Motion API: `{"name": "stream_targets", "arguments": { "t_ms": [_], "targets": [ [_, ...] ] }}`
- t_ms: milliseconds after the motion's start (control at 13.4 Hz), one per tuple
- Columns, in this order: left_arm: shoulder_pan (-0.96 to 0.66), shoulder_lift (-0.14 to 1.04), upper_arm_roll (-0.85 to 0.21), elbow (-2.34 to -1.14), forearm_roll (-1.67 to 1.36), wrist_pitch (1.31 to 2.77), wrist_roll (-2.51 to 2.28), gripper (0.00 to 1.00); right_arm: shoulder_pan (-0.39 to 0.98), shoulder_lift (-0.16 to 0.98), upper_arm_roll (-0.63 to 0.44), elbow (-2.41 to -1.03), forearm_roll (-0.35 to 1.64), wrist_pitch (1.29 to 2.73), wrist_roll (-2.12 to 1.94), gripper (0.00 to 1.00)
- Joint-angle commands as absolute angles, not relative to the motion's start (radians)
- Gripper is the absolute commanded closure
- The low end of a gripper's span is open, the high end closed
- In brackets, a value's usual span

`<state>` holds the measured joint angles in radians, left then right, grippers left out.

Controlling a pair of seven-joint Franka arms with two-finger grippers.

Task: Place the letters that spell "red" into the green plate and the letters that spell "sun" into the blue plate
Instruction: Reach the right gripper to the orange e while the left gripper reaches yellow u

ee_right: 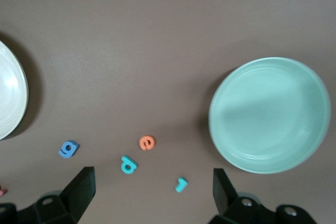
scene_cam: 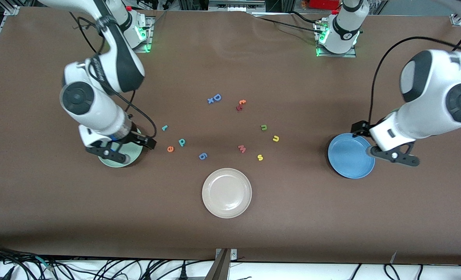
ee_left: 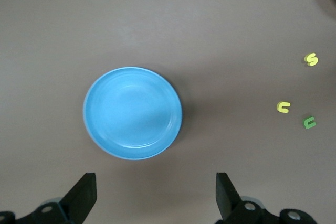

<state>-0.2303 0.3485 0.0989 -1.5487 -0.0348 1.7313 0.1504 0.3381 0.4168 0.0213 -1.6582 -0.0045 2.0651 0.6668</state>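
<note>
Three plates on the surface: green plate at mid-left of the front view, empty; blue plate at mid-right, empty; one beige plate at lower centre.

Six task letters, all loose on the surface:
- teal r, orange e, teal d beside the green plate;
- green n, yellow u, yellow s right of centre.

Right end effector open over the green plate. Left end effector open over the blue plate's edge.
</note>
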Motion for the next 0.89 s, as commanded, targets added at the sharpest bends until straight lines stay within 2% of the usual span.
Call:
{"name": "stream_targets", "arguments": {
  "t_ms": [0,297,818],
  "targets": [
    [-0.268,0.419,0.104,-1.505,-0.052,1.738,0.121,0.00,0.360,0.483,0.012,-1.657,-0.006,2.130,0.698,0.01],
    [-0.337,0.471,0.089,-1.505,-0.071,1.816,0.006,0.00,0.380,0.551,0.011,-1.696,-0.008,2.242,0.698,0.01],
    [-0.402,0.569,0.081,-1.520,-0.172,1.954,0.017,0.00,0.399,0.630,0.011,-1.698,-0.008,2.304,0.699,0.01]
  ]
}}
